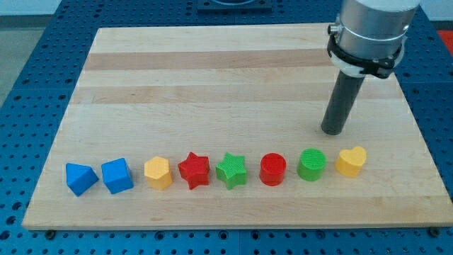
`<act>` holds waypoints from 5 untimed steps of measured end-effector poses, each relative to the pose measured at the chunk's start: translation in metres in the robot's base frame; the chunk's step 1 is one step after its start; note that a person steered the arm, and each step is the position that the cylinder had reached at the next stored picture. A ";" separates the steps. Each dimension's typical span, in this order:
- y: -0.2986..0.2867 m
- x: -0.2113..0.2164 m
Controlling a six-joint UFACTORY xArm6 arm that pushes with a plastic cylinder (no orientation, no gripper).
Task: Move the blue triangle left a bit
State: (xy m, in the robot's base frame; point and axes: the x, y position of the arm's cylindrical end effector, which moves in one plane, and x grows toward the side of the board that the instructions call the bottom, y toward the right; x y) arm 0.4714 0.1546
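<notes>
The blue triangle (80, 178) lies at the left end of a row of blocks near the view's bottom edge of the wooden board (212, 78). Right of it, almost touching, sits a blue cube (117, 176). My tip (332, 131) rests on the board far to the right, above the green cylinder (311, 164) and the yellow heart (351, 161), touching no block.
The row continues rightwards with a yellow hexagon (158, 172), a red star (194, 170), a green star (231, 170) and a red cylinder (272, 169). The board's left edge is close to the blue triangle. A blue perforated table surrounds the board.
</notes>
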 end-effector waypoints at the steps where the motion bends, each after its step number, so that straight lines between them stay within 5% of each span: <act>1: 0.000 0.000; 3: 0.055 0.009; 5: 0.086 0.078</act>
State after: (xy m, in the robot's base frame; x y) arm 0.5495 0.2409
